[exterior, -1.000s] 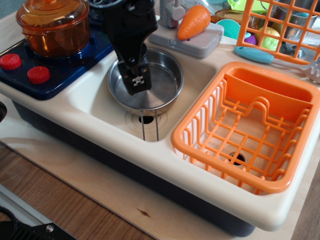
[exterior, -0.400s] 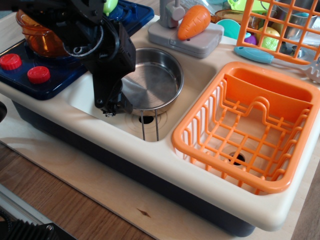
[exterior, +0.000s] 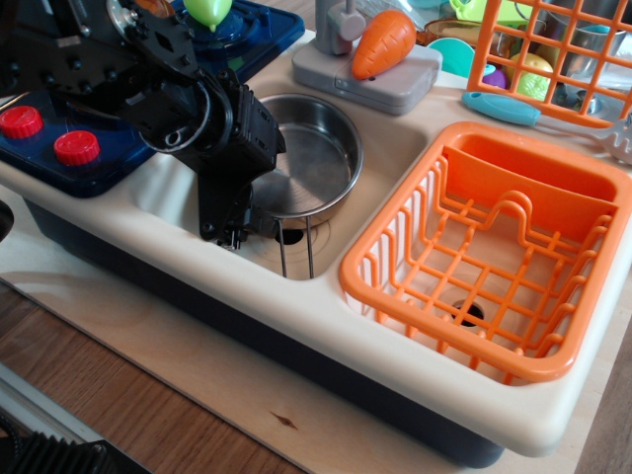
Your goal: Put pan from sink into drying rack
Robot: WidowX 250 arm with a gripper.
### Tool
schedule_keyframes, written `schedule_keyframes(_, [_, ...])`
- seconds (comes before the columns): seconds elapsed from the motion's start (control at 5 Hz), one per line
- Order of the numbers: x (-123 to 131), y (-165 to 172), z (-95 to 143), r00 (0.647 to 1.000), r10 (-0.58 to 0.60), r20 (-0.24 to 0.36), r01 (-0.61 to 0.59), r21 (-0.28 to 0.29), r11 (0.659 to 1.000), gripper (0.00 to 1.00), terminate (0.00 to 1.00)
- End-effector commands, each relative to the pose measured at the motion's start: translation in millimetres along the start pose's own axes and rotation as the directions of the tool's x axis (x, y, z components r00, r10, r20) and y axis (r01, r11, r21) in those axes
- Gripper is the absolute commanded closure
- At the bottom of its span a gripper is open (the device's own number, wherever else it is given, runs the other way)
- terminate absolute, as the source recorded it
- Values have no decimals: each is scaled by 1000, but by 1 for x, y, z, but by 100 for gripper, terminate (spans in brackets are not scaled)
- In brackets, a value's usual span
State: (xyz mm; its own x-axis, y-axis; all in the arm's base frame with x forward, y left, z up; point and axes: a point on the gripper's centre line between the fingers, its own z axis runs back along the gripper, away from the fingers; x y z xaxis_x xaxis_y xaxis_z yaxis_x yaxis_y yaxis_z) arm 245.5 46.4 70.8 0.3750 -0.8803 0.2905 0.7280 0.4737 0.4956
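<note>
observation.image: gripper [exterior: 229,235] low in sink [exterior: 395,148], touching pan's [exterior: 308,158] near-left rim; jaw spread cannot be told. Rack [exterior: 395,259] right of sink.

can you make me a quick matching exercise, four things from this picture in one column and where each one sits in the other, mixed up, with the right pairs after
Things:
1. pan
2. gripper
3. toy carrot
4. drying rack

Places:
A. on the grey faucet block
B. right of the sink
C. in the sink, over the drain
D. low at the pan's left rim

Pairs: 1-C, 2-D, 3-A, 4-B
</note>
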Motion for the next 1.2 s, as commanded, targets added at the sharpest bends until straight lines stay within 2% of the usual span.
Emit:
schedule_keyframes(0.0, [4, -1, -10, 999, -28, 32, 27, 12, 1000, 0, 0])
schedule_keyframes(0.2, [5, 2, -11, 1000, -13, 24, 13, 7, 1000, 100, 0])
schedule_keyframes(0.8, [25, 30, 34, 993, -60, -101, 56, -39, 998, 100, 0])
schedule_keyframes(1.0, [25, 38, 49, 987, -55, -152, 51, -32, 998, 100, 0])
